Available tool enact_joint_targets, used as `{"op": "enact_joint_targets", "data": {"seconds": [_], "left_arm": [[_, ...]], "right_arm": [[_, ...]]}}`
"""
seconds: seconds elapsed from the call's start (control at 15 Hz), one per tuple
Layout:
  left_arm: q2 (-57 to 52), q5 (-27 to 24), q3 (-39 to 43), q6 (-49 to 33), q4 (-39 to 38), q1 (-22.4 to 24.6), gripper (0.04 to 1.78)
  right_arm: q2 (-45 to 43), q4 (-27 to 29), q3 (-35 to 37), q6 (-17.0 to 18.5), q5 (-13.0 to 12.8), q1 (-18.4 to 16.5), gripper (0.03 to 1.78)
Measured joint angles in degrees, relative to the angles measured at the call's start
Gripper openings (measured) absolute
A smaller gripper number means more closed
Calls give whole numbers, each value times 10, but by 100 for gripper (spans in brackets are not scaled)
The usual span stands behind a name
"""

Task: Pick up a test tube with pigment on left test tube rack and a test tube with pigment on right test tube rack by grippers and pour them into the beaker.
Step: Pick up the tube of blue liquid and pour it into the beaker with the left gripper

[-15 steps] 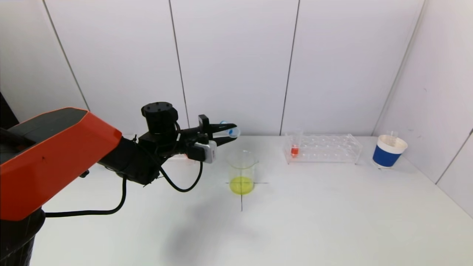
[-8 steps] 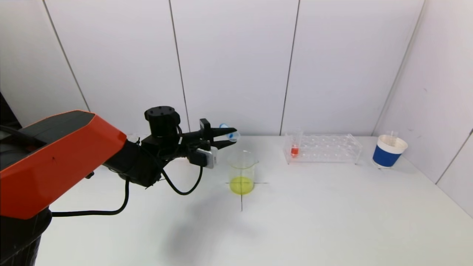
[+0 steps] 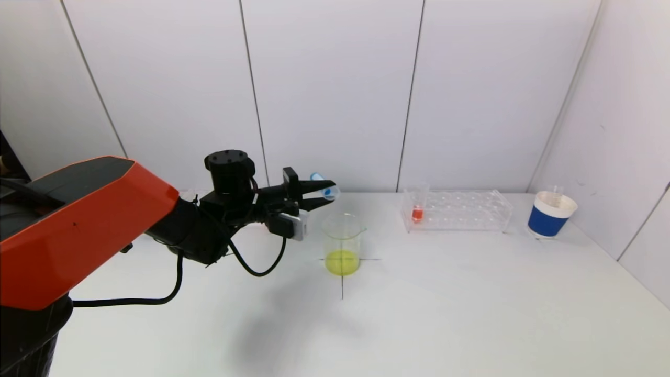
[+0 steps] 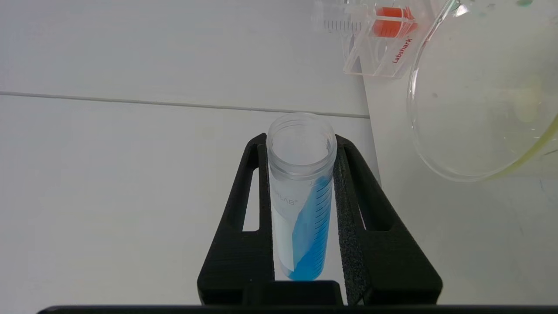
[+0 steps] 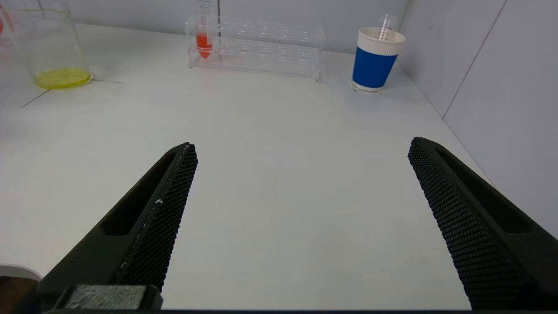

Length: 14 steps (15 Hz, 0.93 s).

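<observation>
My left gripper (image 3: 320,192) is shut on a clear test tube of blue pigment (image 3: 324,187), held tilted nearly level just above and left of the beaker (image 3: 343,243), which holds yellow liquid. In the left wrist view the tube (image 4: 303,196) sits between both fingers, open mouth toward the camera, blue liquid lying along one side, the beaker rim (image 4: 436,144) beside it. A tube of red pigment (image 3: 417,212) stands in the right rack (image 3: 460,210). My right gripper (image 5: 301,148) is open and empty above the table, out of the head view. The left rack is hidden behind my left arm.
A blue and white paper cup (image 3: 549,213) with an empty tube in it stands at the far right, near the side wall. A black cross marks the table under the beaker. The back wall runs close behind the racks.
My left gripper dropped a little with the blue tube and then stayed almost still over the last half second. Nothing else moved.
</observation>
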Motion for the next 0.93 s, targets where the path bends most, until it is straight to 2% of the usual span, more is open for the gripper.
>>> {"op": "enact_joint_targets", "data": {"seconds": [0.93], "left_arm": [[-14, 0, 3, 32, 1, -8, 43]], "right_arm": [[0, 0, 0, 0, 0, 0, 176]]}}
